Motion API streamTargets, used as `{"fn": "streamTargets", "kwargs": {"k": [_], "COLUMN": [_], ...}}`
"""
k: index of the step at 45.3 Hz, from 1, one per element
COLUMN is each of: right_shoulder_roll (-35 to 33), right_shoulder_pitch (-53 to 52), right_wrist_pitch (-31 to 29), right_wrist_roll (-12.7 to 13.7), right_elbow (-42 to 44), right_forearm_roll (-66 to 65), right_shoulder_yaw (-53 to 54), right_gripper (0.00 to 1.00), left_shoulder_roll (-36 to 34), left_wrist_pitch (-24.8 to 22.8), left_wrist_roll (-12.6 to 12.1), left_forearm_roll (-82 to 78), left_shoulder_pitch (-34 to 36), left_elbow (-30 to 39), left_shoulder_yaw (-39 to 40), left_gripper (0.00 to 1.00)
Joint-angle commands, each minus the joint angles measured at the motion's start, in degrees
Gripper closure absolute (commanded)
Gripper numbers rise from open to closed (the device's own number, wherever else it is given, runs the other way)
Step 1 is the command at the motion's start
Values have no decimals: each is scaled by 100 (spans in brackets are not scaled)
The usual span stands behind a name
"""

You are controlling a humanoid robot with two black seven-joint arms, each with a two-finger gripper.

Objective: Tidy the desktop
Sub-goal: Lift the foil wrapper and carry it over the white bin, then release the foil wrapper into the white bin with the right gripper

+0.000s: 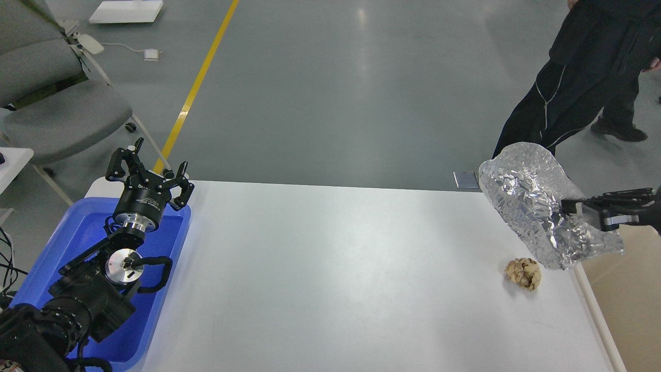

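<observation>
The white desktop (330, 268) fills the lower middle of the head view. My right gripper (573, 207) is shut on a crumpled silver foil bag (532, 201) and holds it in the air above the desktop's far right corner, next to the bin. A crumpled tan paper ball (523, 273) lies on the desktop below the bag. My left gripper (148, 170) is open and empty, raised over the far end of the blue tray (77, 237).
A cream-white bin (619, 299) stands just off the desktop's right edge. A person in black (578, 82) walks on the floor beyond the far right corner. A grey chair (46, 108) stands at far left.
</observation>
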State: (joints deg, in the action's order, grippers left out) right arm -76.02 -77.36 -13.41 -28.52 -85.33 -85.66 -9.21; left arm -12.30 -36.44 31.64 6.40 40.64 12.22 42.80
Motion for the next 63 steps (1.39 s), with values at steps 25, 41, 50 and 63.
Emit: {"fn": "streamTargets", "kwargs": {"k": [25, 41, 50, 63], "right_shoulder_roll": [834, 2434, 3365, 3981], "right_shoulder_pitch": [1582, 3173, 3842, 4343], "right_wrist_pitch": [497, 497, 374, 383], "right_wrist_roll": [-40, -49, 4, 653], "right_elbow": [3153, 6027, 7539, 8270], "right_forearm_roll": [2746, 5084, 5885, 6851], "right_shoulder_yaw": [7, 16, 7, 24], "right_gripper": [100, 100, 100, 100], "left_shoulder_roll": [-1, -1, -1, -1], "left_wrist_pitch": [5, 5, 5, 14], "left_wrist_roll": [9, 9, 0, 9], "left_forearm_roll": [1, 1, 1, 1], "left_shoulder_pitch": [6, 6, -3, 6], "left_elbow": [0, 0, 0, 0], "left_shoulder_yaw": [0, 0, 0, 0], "left_gripper": [0, 0, 0, 0]}}
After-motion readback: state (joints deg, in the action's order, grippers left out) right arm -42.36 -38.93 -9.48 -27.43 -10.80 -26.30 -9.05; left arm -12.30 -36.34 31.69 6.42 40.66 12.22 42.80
